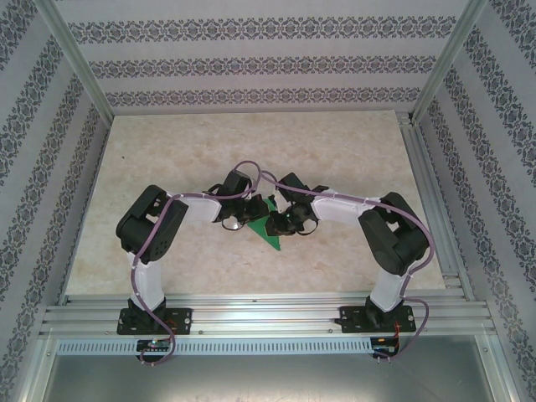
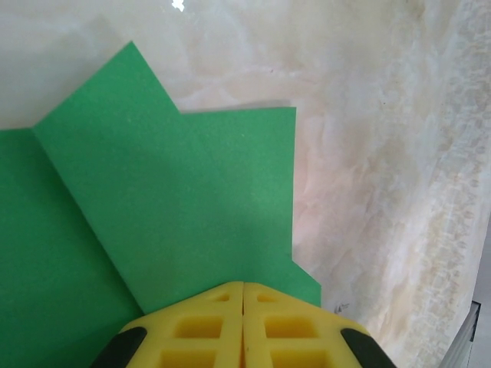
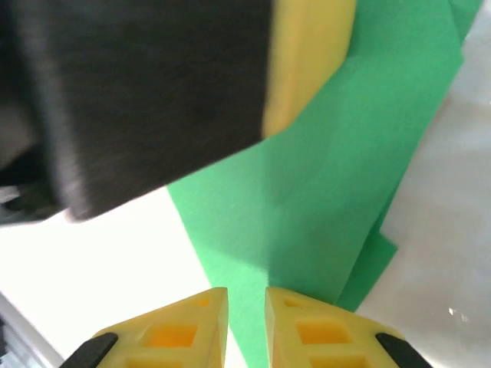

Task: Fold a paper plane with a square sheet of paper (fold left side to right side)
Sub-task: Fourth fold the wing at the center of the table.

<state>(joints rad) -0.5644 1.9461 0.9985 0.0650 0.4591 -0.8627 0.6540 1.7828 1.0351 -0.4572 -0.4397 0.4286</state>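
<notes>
The square sheet of paper (image 1: pixel 270 228) was located at the centre of the marbled table (image 1: pixel 167 159). It lay flat and was creased into overlapping green layers with a pointed outline. Both arms were bent inward, so that the left gripper (image 1: pixel 239 219) and the right gripper (image 1: pixel 291 221) were positioned at opposite sides of the sheet, close to each other.

In the left wrist view, the left gripper's yellow fingers (image 2: pixel 192 330) were pressed together with no gap at the seam. Their tips were set over the near edge of the paper. Whether a layer was pinched between them could not be determined. A diagonal crease was seen running across the sheet from the upper left toward the fingertips.

In the right wrist view, the right gripper's jaws were held slightly apart, with a narrow slot left between the fingers. The paper's edge was seen passing beneath that slot. The left gripper was visible there as a blurred black and yellow body above the sheet.
</notes>
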